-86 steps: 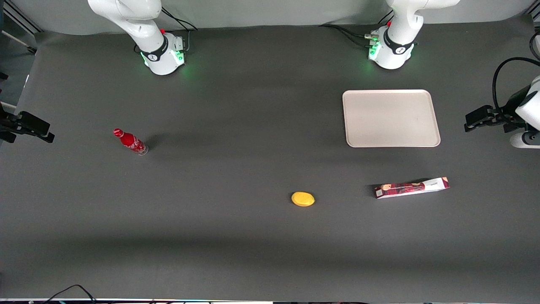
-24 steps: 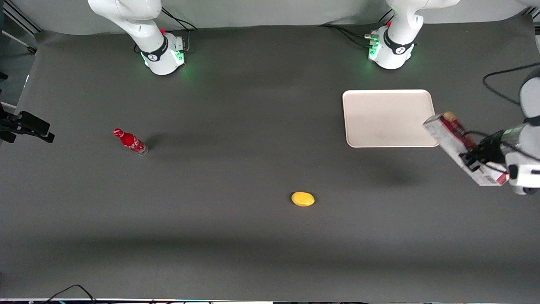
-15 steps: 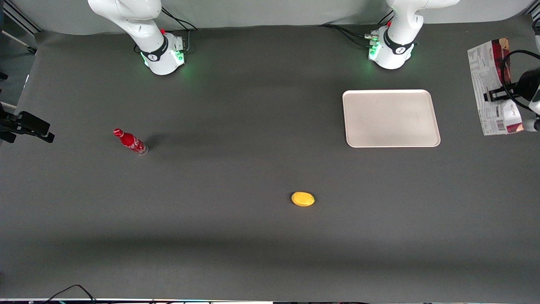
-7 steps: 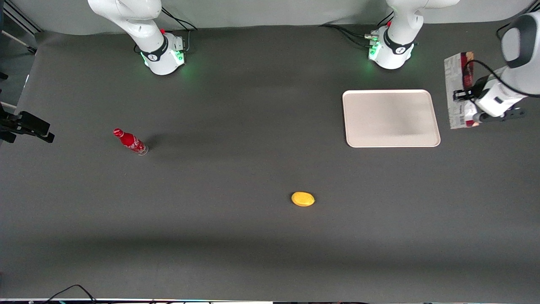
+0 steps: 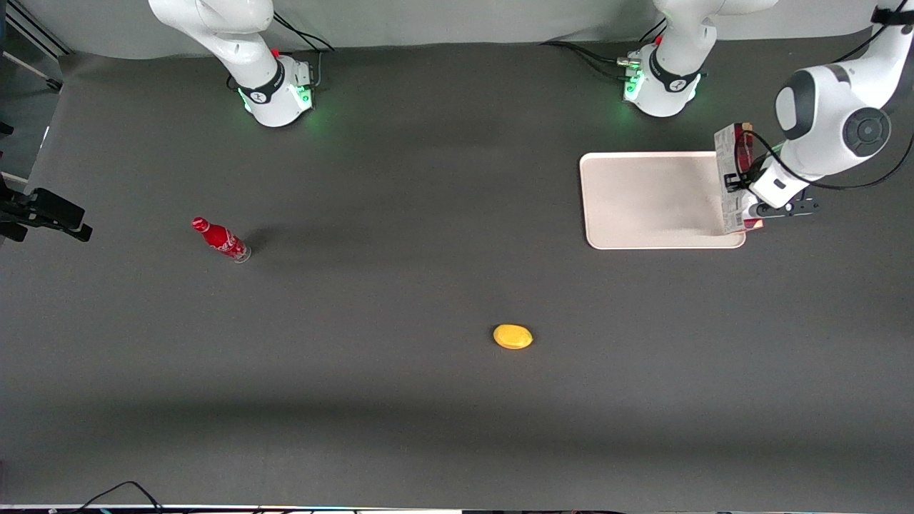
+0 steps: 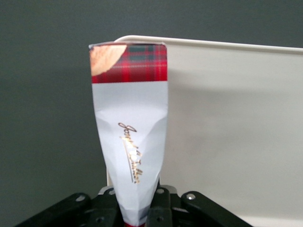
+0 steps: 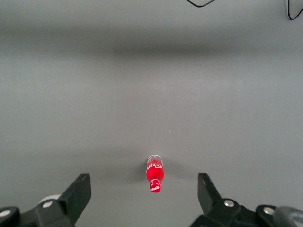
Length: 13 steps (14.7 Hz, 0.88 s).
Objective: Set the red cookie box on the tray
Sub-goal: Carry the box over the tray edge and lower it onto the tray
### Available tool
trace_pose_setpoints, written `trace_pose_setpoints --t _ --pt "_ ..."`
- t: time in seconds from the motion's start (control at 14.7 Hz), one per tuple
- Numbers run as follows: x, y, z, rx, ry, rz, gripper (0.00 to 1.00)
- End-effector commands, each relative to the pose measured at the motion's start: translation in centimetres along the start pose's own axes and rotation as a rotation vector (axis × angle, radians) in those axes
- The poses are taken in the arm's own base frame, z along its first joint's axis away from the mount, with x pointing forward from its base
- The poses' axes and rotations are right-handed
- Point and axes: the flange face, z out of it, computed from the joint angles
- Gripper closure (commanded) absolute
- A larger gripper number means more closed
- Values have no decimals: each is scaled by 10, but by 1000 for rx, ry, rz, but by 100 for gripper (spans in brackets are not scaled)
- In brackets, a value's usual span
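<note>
My left gripper [image 5: 746, 191] is shut on the red cookie box [image 5: 730, 180] and holds it on edge, with its white printed back facing the tray. The box hangs over the rim of the off-white tray [image 5: 646, 203] at the working arm's end, its long side running along that rim. From the left wrist, the box [image 6: 130, 127] sticks out from between the fingers of the gripper [image 6: 137, 204], white end pinched and red tartan end farthest out. It lies over the line where the tray [image 6: 232, 118] meets the dark table.
A small red bottle [image 5: 220, 240] stands toward the parked arm's end of the table; the right wrist view shows the bottle [image 7: 155, 176] too. A yellow oval object [image 5: 513, 336] lies nearer to the front camera than the tray. The working arm's base [image 5: 660, 86] stands close beside the tray.
The box was lifted from the table near the front camera. In the last second the gripper carried it from off the working arm's end toward the tray and lower, reaching its rim.
</note>
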Motion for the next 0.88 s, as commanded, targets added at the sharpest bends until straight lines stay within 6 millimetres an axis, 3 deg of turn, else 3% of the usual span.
trace_pose_setpoints --t 0.0,0.14,0.2,0.48,0.61,0.82 --pt "10 -10 31 20 15 32 100" --pt "11 -10 40 24 21 35 95" --pt "12 -10 42 25 18 38 1" --pt "22 -13 17 27 15 37 0" --pt "37 -18 -18 31 -21 31 0" --pt "59 -17 -89 26 -26 21 0"
